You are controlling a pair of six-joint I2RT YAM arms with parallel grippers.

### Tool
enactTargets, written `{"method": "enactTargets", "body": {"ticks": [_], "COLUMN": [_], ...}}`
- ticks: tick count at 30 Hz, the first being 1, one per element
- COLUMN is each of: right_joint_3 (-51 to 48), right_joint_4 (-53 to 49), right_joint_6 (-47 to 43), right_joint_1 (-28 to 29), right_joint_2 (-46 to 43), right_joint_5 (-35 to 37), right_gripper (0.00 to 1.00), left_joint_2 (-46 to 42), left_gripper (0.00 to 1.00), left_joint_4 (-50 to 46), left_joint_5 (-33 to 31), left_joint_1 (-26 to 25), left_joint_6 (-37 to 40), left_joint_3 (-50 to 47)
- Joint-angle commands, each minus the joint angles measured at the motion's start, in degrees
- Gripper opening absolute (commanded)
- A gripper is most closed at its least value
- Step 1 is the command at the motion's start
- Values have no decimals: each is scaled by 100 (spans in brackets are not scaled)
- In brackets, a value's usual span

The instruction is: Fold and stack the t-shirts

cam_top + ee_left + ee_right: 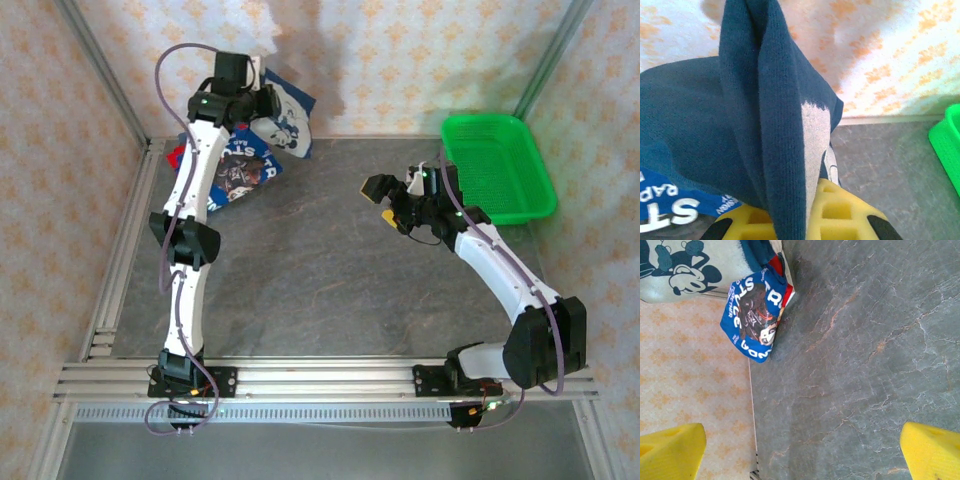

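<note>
My left gripper point(256, 94) is lifted at the back left, shut on a fold of the dark navy t-shirt point(287, 118), which hangs from it with its pale cartoon print showing. In the left wrist view the navy cloth point(765, 100) is pinched between the yellow pads point(840, 210). Below lies a folded blue t-shirt point(242, 170) with white lettering, on top of a red one point(177, 155). My right gripper point(392, 197) hovers open over mid-table, nothing between its fingers point(670, 450). Its wrist view shows the blue shirt point(752, 315) and the cartoon print point(685, 265).
A green mesh basket point(497, 165) stands at the back right, with nothing in it. The patterned wall runs close behind the shirts. Grey marbled tabletop point(320, 290) stretches between the arms.
</note>
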Motion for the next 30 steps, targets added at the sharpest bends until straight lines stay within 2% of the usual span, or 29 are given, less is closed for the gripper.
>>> {"method": "enactTargets", "body": {"ticks": [1,8,14,22,30], "right_joint_3": [-41,-41,-33,-26,-32], "right_joint_4": [130,4,-154,-357,-309], "right_joint_6": [66,36,-42,-159,-176], "right_joint_1": [14,14,12,-9,-59], "right_joint_2": [-47,-129,-196,-269,-257], "right_joint_5": [-83,-111,-131,-237,-319], "right_gripper": [99,99,99,99,99], "left_joint_2": [-352,-359,-325,-319,-578], "left_gripper": [0,0,0,0,0], "left_joint_4": [433,627,734,786,552], "left_joint_5": [171,450,723,840,1167], "left_joint_1": [243,755,963,1105,1027], "left_joint_6": [-23,-136,-138,-110,45], "left_joint_3": [245,140,-35,-136,-984]}}
